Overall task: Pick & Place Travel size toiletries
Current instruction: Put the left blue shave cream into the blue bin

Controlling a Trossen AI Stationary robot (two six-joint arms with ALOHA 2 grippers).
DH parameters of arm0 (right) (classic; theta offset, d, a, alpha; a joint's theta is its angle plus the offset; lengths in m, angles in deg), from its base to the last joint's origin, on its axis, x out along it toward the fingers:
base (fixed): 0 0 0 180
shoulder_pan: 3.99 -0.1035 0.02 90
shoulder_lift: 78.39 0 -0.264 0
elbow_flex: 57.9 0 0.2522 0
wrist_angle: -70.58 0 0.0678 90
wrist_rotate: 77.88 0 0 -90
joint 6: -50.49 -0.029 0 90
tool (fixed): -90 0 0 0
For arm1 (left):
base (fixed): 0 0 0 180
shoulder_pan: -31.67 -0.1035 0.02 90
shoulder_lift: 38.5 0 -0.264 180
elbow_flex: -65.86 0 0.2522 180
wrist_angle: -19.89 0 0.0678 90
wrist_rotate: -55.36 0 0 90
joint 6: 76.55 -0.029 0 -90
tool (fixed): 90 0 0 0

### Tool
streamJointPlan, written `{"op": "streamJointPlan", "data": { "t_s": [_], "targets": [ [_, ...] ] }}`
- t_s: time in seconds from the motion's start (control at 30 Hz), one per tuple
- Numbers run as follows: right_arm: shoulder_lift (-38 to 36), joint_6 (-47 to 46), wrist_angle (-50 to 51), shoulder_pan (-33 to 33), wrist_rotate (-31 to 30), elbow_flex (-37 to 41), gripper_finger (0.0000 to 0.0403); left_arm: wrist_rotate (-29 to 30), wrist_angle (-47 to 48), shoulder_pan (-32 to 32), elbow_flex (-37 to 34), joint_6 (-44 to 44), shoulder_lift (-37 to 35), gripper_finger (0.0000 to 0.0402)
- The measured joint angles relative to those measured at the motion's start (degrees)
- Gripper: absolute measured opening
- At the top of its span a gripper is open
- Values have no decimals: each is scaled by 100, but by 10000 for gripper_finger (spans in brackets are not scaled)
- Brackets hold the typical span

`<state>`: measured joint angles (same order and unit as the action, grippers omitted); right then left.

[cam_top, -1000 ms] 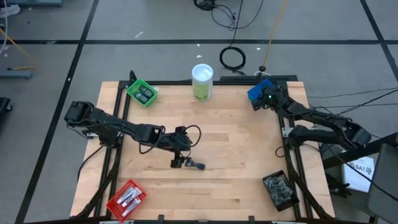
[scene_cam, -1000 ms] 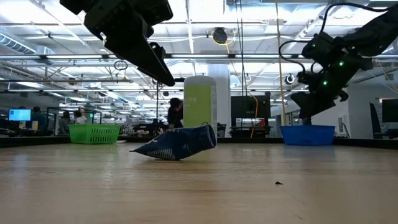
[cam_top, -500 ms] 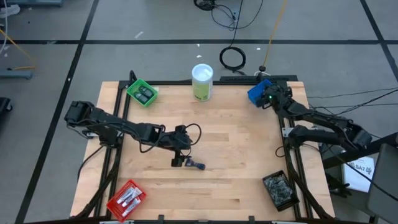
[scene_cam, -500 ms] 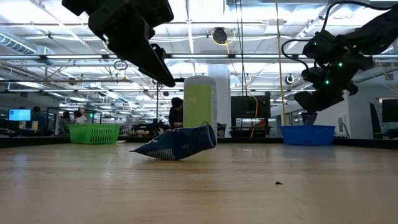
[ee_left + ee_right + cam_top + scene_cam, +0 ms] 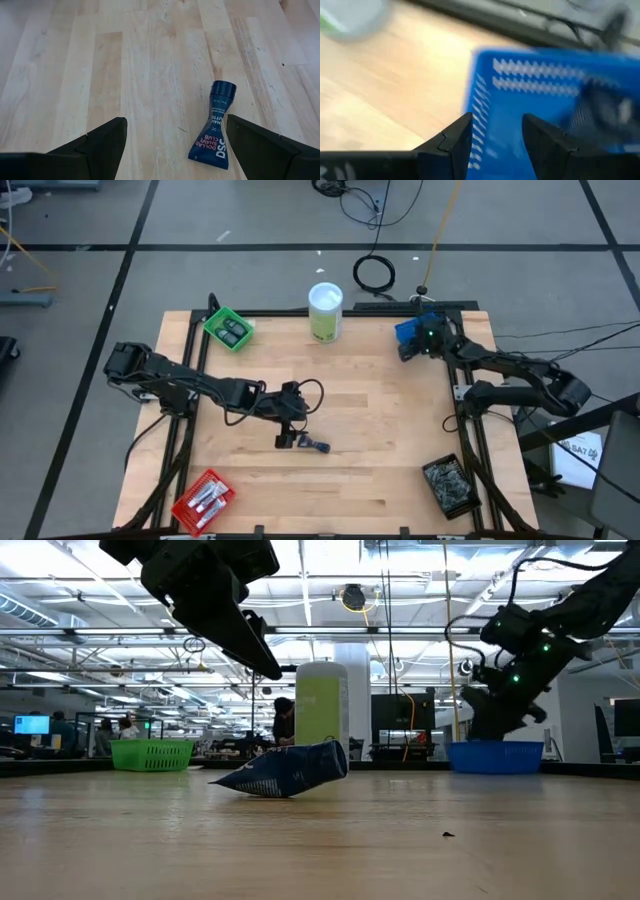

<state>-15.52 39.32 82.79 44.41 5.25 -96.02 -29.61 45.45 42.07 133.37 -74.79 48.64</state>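
One blue-and-white tube [image 5: 213, 125] lies on the desk [image 5: 380, 420] near its middle, directly under the left gripper [image 5: 287, 442], whose jaws are spread wide and hover above it, unmoved over the last second. Only the right gripper [image 5: 410, 350] has shifted: it has dropped a little and swung toward the near edge of the blue bin [image 5: 545, 100] at the far right corner, jaws part open with nothing visible between them. That suggests it is reaching into that bin for the next pick.
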Motion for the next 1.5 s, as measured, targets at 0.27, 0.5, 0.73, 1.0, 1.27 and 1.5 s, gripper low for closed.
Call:
{"op": "streamJointPlan", "data": {
  "t_s": [0.27,0.5,0.73,1.0,1.27,1.5],
  "targets": [
    [-510,-322,-622,-40,412,-87,159,0,-2,0,0,-9,0,335],
    [-833,-269,1711,-439,-772,-1295,113,2,-4,0,0,-63,0,335],
    [-512,23,3878,-313,-1703,-2261,11,2,-7,-42,0,-59,0,335],
    [145,389,3673,110,-1850,-2091,1,4,-11,-117,0,-55,-1,335],
    [669,483,3292,102,-1248,-2092,1,4,-105,-131,0,-47,-2,335],
    [925,366,3151,101,-659,-2092,1,4,-101,-133,0,-37,-2,335]
  ]
}}
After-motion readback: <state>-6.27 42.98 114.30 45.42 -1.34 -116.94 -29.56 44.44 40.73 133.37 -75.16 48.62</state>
